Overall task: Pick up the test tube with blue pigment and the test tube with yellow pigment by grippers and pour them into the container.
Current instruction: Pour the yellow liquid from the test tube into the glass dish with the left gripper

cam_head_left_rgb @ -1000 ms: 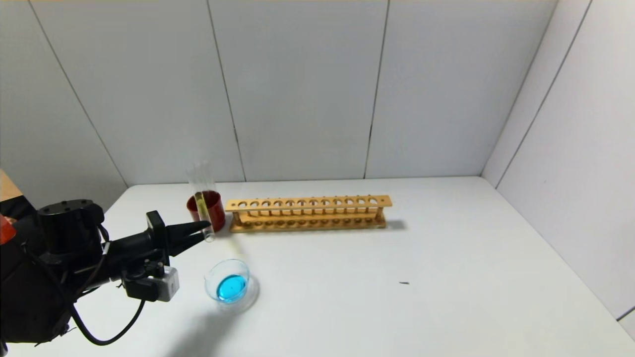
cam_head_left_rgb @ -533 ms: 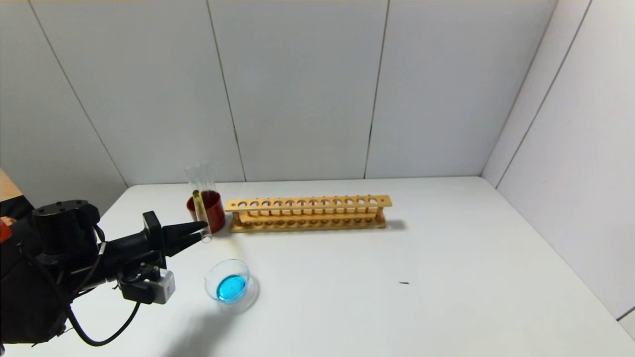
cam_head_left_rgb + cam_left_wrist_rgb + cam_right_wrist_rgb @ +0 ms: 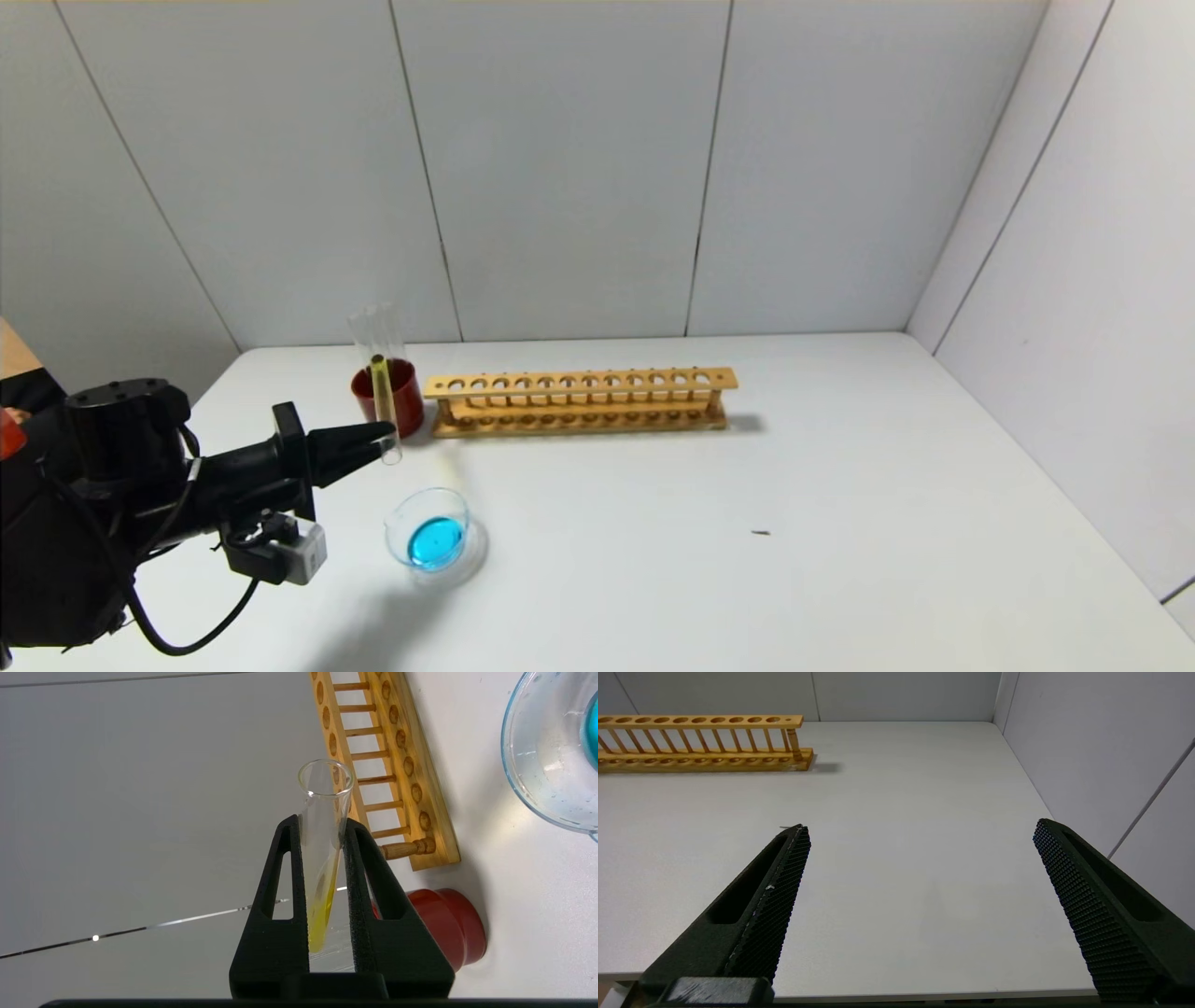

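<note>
My left gripper [image 3: 381, 437] is shut on the test tube with yellow pigment [image 3: 381, 401], holding it tilted just in front of the red cup and behind the container. In the left wrist view [image 3: 322, 828] the tube [image 3: 322, 812] sits between the fingers with yellow liquid [image 3: 320, 914] spread along its wall. The container [image 3: 431, 532], a low glass dish, holds teal-blue liquid; it also shows in the left wrist view [image 3: 537, 765]. A clear tube [image 3: 373, 327] with no blue liquid showing stands in the red cup. My right gripper [image 3: 920, 830] is open and empty over the table's right front.
A dark red cup [image 3: 403, 397] stands at the left end of a long wooden tube rack [image 3: 579, 401], which is empty. A small dark speck [image 3: 761, 533] lies on the white table [image 3: 840, 560]. Grey walls close the back and right.
My left gripper has rolled slightly and drawn back a little with the yellow tube; its wrist box has dropped lower. The dish and rack have not moved.
</note>
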Available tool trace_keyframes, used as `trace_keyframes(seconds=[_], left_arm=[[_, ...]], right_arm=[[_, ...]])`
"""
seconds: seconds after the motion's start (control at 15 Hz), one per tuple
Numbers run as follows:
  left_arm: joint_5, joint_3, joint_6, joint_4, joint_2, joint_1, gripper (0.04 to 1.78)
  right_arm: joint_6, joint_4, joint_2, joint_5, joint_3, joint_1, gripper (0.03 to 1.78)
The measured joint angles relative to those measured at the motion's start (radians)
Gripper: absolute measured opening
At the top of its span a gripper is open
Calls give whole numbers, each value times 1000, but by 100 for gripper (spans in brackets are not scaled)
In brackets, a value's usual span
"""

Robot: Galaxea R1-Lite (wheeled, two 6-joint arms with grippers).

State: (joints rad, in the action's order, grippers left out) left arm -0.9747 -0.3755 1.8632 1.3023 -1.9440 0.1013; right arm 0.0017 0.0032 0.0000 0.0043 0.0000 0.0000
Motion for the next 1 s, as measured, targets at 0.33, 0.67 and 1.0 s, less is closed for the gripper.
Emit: trace_keyframes(seconds=[0.33,0.67,1.0], left_arm=[[1,2,48,1,-4,-2,30],[8,-7,84,5,-18,-2,30],[11,-20,97,5,-32,-2,30]], right_arm=[[0,0,0,0,0,0,175],[0,0,0,0,0,0,175],[0,0,0,0,0,0,175]])
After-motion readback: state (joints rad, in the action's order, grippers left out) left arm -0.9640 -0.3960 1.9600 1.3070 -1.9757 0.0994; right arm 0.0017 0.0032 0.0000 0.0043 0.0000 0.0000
